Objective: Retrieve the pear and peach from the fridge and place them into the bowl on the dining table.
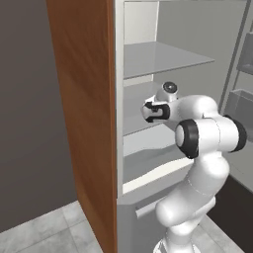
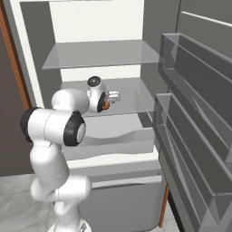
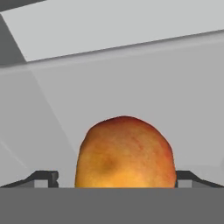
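Observation:
The fridge (image 2: pixel 90 27) stands open, and my arm reaches in over its middle shelf (image 2: pixel 136 97). An orange-red peach (image 3: pixel 124 151) lies on that shelf close in front of the hand camera. My gripper (image 3: pixel 116 179) is open, with one fingertip (image 3: pixel 43 178) to the left of the peach and the other to its right, neither pressing on it. From the right base view, a bit of the orange peach (image 2: pixel 107 106) peeks out beside the hand. The pear, the bowl and the dining table are out of view.
The open fridge door with its grey bins (image 2: pixel 195 136) stands close on the right. A wooden cabinet side (image 1: pixel 84 99) borders the fridge on the left. An upper glass shelf (image 2: pixel 104 54) hangs above the hand, and a drawer (image 2: pixel 113 140) sits below it.

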{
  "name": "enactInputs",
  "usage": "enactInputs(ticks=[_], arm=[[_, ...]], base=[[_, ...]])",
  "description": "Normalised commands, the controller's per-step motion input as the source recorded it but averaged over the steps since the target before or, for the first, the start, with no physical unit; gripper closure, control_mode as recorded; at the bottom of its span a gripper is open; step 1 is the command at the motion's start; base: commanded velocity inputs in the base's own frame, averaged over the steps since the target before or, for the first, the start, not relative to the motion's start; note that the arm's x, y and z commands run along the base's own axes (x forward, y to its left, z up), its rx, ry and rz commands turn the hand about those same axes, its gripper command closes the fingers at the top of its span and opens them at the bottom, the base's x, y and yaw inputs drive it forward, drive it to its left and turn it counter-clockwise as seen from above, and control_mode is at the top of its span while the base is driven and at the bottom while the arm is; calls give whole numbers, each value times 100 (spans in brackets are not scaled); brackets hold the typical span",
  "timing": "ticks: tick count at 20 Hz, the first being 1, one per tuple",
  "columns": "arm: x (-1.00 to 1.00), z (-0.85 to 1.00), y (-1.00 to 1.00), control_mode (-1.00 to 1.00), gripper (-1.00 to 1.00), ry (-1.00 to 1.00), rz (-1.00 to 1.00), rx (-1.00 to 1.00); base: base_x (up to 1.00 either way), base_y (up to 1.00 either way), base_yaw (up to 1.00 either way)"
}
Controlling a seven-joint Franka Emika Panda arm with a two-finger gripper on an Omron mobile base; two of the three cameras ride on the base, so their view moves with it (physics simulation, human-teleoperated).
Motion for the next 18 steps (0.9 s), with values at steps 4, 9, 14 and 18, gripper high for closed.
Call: enactInputs(ticks=[4, 9, 14, 18], arm=[[1, -19, -2, -100, 100, 6, 0, -3], [-9, -26, -14, -100, 100, 19, 0, 0], [-43, -13, -26, -100, 100, 1, 1, 3], [-81, 0, -46, -100, 100, -39, 10, 23]], base=[[0, 0, 0], [0, 0, 0], [0, 0, 0], [0, 0, 0]])
